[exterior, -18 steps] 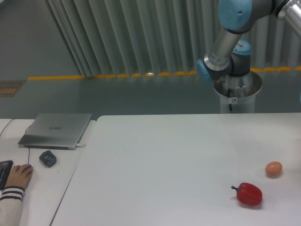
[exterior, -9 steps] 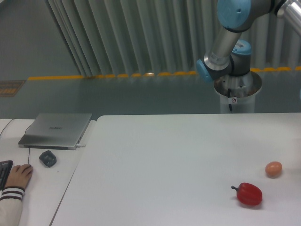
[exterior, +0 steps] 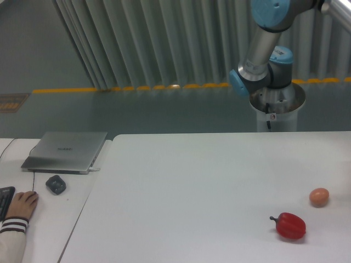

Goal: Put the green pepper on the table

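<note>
The green pepper cannot be seen anywhere, so there is no telling where it is. The big white tabletop (exterior: 192, 186) fills the lower part of the view. Near its right edge lies a red pepper (exterior: 290, 226) with a dark stem that points left. A small tan egg (exterior: 319, 196) sits just beside the red pepper, up and to the right of it, not touching. Far to the left of the red pepper, on a smaller white desk (exterior: 49, 219), a closed gray laptop (exterior: 66, 150) lies flat. A dark mouse (exterior: 56, 184) sits just in front of the laptop. A person's hand (exterior: 22, 204) in a striped sleeve rests near the mouse, at the edge of a black keyboard (exterior: 5, 198). The robot arm (exterior: 263, 49) with its blue joints rises behind the tabletop, well above the red pepper, and runs out of the top right corner. Its pincer is out of view, so its state cannot be told.
</note>
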`<state>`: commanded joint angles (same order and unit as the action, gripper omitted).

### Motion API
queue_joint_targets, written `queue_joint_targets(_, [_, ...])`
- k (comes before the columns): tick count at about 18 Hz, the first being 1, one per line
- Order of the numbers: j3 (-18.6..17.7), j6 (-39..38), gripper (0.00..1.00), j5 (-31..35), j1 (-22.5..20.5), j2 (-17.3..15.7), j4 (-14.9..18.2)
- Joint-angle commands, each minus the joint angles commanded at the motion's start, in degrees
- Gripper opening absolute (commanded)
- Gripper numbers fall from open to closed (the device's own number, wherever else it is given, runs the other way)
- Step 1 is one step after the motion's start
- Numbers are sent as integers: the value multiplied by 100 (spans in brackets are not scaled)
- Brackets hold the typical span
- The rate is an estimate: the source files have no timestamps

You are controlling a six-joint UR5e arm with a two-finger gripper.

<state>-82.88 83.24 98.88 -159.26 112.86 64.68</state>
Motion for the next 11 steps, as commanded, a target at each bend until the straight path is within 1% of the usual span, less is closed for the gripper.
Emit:
queue_joint_targets(3, [18,-236,51,-184,9,-132,220])
queue_joint_targets(7, [26,-1176,51,-1124,17,-299,326])
queue_joint_targets(9, [26,-1502,51,-1266,79,-361,361])
queue_joint_targets(11, [35,-1862,51,-1292,245,-361,361])
